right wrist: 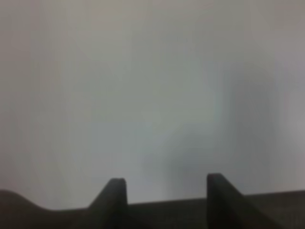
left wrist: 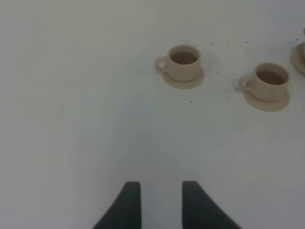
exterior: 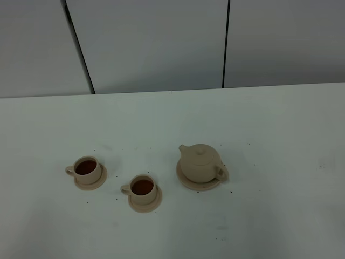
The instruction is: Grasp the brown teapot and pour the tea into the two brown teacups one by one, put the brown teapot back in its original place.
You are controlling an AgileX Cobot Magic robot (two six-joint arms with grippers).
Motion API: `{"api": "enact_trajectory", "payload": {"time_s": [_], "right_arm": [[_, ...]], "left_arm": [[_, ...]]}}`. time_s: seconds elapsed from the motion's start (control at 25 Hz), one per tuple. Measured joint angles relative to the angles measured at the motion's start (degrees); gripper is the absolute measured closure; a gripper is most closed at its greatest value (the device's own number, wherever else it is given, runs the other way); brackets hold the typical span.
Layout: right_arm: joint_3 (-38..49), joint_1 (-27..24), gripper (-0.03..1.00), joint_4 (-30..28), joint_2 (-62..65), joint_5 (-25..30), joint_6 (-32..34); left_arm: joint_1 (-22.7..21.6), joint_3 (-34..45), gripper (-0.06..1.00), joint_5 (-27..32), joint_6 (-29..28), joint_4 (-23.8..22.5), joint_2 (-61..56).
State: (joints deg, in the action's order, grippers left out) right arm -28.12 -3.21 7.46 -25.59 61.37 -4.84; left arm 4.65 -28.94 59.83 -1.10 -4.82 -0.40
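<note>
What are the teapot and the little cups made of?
The teapot looks like matte, unglazed pale tan ceramic: smooth, dull, no shine. The two cups and their saucers match it, so probably the same clay. Pictures alone cannot rule out plastic.

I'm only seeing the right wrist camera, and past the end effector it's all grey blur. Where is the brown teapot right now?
Observer: In the high view the brown teapot sits upright on its wide saucer, lid on, with nothing touching it.
Operator: Okay, is there tea in the cups?
Observer: Yes, both hold dark tea: the far-left teacup and the nearer teacup to the teapot's left.
</note>
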Motion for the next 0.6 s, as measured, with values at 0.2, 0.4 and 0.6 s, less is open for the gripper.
{"api": "enact_trajectory", "payload": {"time_s": [0.2, 0.4, 0.6], "right_arm": [[0.0, 0.0, 0.59, -0.05, 6.48, 0.0, 0.05], [0.0, 0.0, 0.59, 0.01, 12.81, 0.05, 0.05], [0.0, 0.0, 0.59, 1.78, 16.87, 0.15, -1.85]], "left_arm": [[0.0, 0.0, 0.66, 0.0, 0.0, 0.0, 0.0], [0.0, 0.0, 0.66, 0.0, 0.0, 0.0, 0.0], [0.0, 0.0, 0.66, 0.0, 0.0, 0.0, 0.0]]}}
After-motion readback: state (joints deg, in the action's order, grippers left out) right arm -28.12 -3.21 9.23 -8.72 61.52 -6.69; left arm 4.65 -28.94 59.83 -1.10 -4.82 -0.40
